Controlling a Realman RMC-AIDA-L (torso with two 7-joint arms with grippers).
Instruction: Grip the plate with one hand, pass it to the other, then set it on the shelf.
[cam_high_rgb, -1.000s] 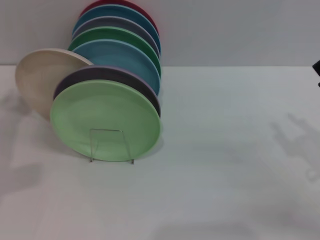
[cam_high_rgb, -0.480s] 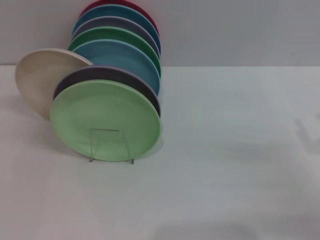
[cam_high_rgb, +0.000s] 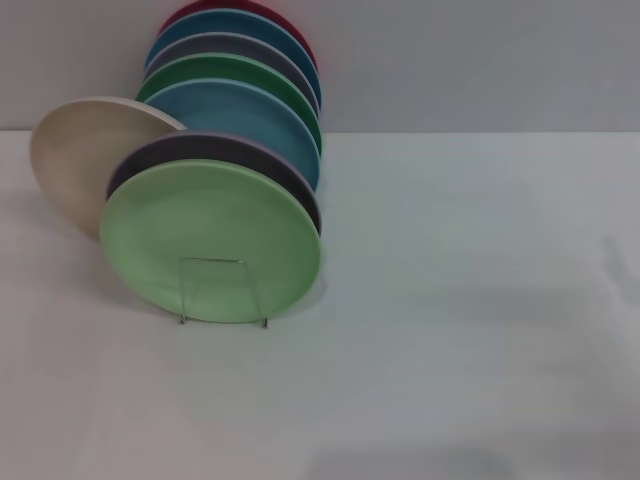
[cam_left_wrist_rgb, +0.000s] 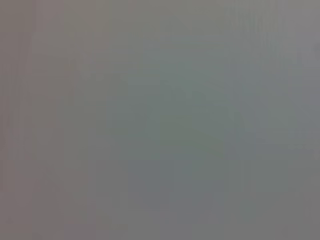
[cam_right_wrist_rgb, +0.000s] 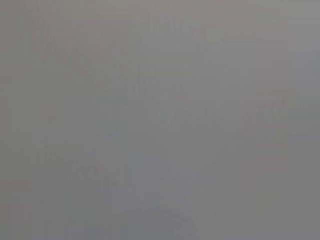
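Observation:
The pale green plate stands on edge at the front of a row of plates, leaning back on the thin wire rack, whose squared loop shows before its lower rim. Neither gripper shows in the head view. Both wrist views show only a plain grey blur with no fingers and no objects.
Behind the pale green plate stand a lilac-purple plate, a light blue one, a darker green one, then several more up to a red one. A cream plate leans at the left. The white table stretches to the right.
A dark bit of the right arm at the right edge has gone from view, and the arm shadows on the table have shrunk and faded. The plates and rack have not moved.

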